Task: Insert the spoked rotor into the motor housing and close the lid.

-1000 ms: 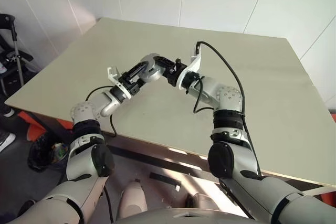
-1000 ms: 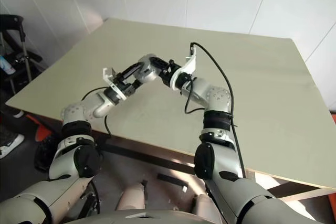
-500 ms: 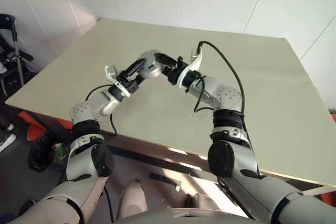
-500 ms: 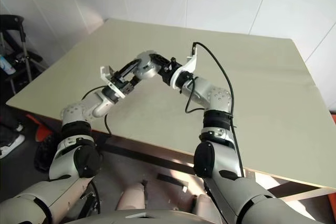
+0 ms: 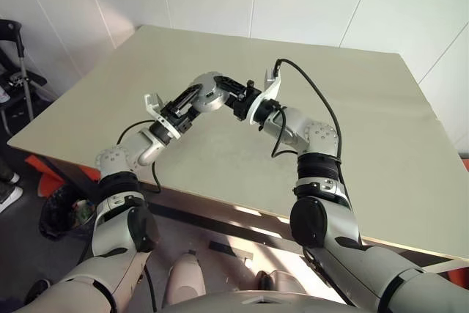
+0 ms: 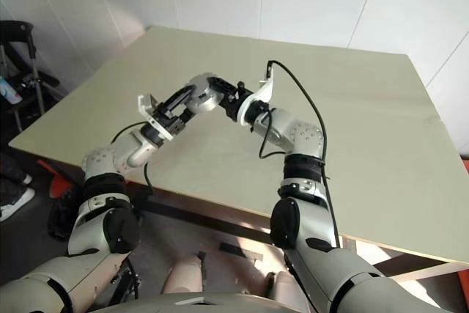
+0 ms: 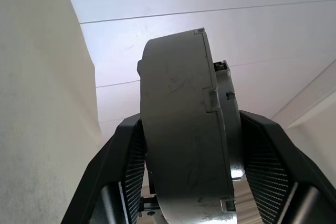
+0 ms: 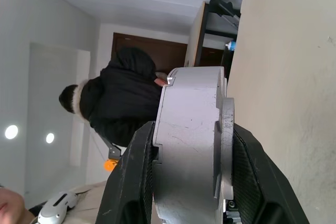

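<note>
Barely shifted since earlier: motor housing (image 5: 208,91) with lid (image 8: 227,145) clamped between left gripper (image 5: 189,100) and right gripper (image 5: 238,98) fingers above counter (image 5: 366,108); closing step, lid pressed flush next.

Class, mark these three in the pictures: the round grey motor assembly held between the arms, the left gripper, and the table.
motor assembly (image 7: 178,124), left wrist view, on its grey side wall.
left gripper (image 5: 192,95), left eye view, between its black fingertips.
table (image 5: 381,115), left eye view, on its bare top.
</note>
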Robot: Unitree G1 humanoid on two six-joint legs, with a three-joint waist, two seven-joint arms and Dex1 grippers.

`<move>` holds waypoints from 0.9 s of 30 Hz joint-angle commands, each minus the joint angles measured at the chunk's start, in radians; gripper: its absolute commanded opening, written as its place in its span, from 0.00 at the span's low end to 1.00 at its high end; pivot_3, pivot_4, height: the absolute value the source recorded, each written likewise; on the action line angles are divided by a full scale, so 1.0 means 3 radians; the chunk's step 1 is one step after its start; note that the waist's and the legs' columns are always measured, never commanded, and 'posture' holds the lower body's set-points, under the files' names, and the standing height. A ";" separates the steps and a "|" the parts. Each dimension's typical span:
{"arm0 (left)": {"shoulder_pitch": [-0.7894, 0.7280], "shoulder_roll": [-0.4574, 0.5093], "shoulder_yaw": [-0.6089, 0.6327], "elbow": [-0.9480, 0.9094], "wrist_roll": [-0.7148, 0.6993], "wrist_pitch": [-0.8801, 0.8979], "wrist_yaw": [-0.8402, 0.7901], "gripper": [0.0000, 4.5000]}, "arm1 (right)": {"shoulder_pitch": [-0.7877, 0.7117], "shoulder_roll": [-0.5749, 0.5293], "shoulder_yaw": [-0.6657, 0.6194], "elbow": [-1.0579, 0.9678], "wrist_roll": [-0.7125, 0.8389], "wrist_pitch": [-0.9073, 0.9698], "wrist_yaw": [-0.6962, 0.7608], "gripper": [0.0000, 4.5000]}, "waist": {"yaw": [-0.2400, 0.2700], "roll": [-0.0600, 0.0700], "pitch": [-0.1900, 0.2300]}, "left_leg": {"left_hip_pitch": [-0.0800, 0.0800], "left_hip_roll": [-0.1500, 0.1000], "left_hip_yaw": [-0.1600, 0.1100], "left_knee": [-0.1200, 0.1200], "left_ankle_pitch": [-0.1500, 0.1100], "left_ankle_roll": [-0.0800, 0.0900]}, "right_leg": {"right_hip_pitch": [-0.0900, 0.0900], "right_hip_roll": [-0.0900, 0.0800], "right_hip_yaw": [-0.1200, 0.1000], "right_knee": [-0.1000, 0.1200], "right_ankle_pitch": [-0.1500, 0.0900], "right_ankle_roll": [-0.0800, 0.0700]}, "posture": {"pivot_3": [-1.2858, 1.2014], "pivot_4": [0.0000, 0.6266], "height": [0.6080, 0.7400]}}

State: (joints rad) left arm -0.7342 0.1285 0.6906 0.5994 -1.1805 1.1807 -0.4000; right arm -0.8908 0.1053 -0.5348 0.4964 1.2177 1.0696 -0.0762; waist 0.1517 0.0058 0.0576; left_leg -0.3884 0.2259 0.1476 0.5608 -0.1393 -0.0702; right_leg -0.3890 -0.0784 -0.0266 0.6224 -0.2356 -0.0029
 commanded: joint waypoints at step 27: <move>-0.0090 0.0042 -0.0123 -0.0212 -0.0092 -0.0129 -0.0066 0.52 | 0.0022 -0.0172 0.0544 -0.0140 -0.0697 -0.0261 0.0219 0.87 | -0.0002 0.0000 0.0000 | -0.0002 0.0000 0.0000 0.0001 0.0000 0.0000 | -0.0001 0.0000 0.0000 0.0000 0.0000 0.0000 | 0.52 0.00 1.00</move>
State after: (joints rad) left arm -0.7314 0.1369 0.6527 0.5921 -1.1654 1.1428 -0.3920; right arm -0.8841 0.0607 -0.3920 0.4854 1.0435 1.0115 -0.0133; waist 0.1512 0.0059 0.0576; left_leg -0.3890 0.2259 0.1476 0.5609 -0.1393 -0.0702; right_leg -0.3894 -0.0784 -0.0266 0.6223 -0.2356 -0.0028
